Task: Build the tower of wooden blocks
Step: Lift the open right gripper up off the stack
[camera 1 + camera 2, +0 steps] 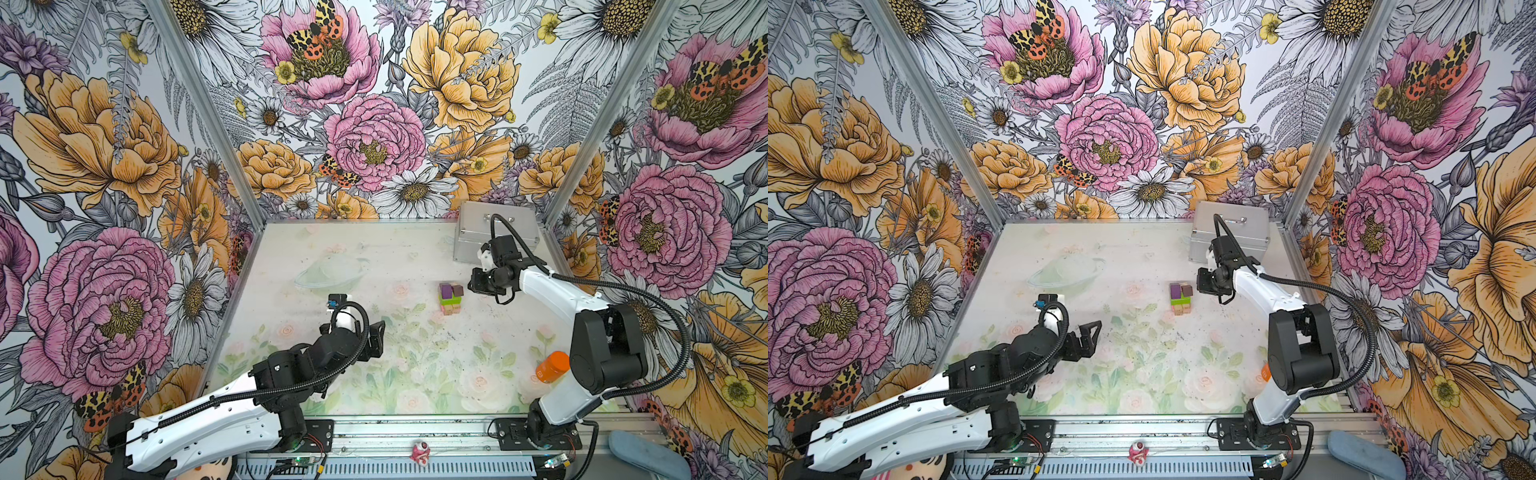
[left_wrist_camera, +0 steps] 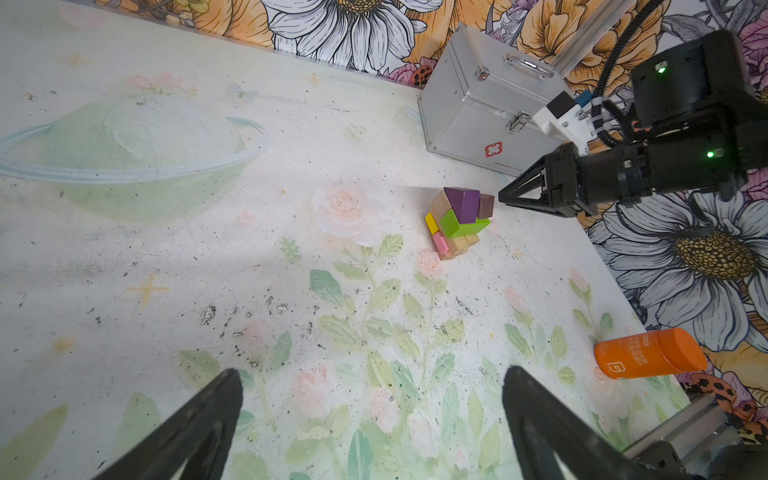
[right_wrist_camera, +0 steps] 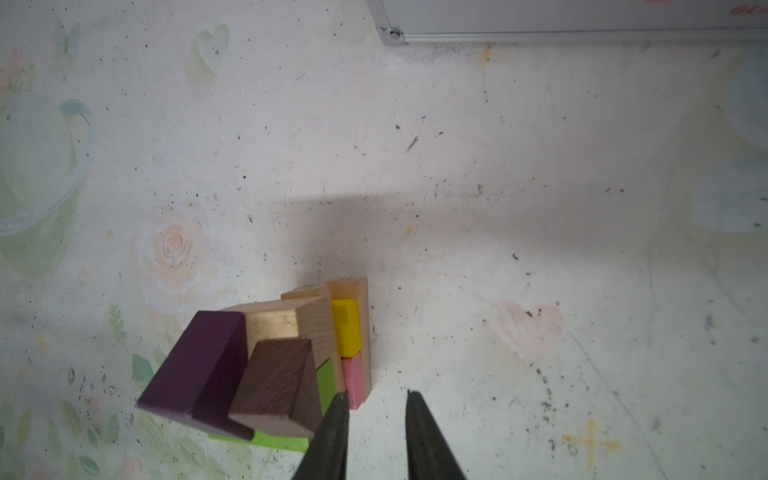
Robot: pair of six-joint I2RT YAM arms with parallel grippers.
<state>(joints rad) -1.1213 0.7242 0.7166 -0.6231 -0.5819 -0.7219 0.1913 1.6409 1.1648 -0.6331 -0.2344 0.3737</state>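
Observation:
The wood block tower (image 1: 451,297) (image 1: 1180,297) stands right of the mat's middle. Purple, dark-brown and tan bricks lie on top (image 3: 286,365). Lime-green, yellow, pink and tan ones sit below (image 2: 459,222). My right gripper (image 1: 471,286) (image 1: 1199,286) (image 3: 376,392) hovers just right of the tower. Its jaws stand a narrow gap apart with nothing between them. One fingertip (image 3: 340,399) is close beside the green and pink bricks; whether it touches them I cannot tell. My left gripper (image 1: 376,332) (image 1: 1092,332) (image 2: 372,374) hangs wide open and empty over bare mat, well left of the tower.
A silver metal case (image 1: 496,232) (image 2: 478,108) stands in the back right corner, behind the right wrist. An orange bottle (image 1: 552,365) (image 2: 648,353) lies near the right arm's base. Floral walls close in three sides of the mat.

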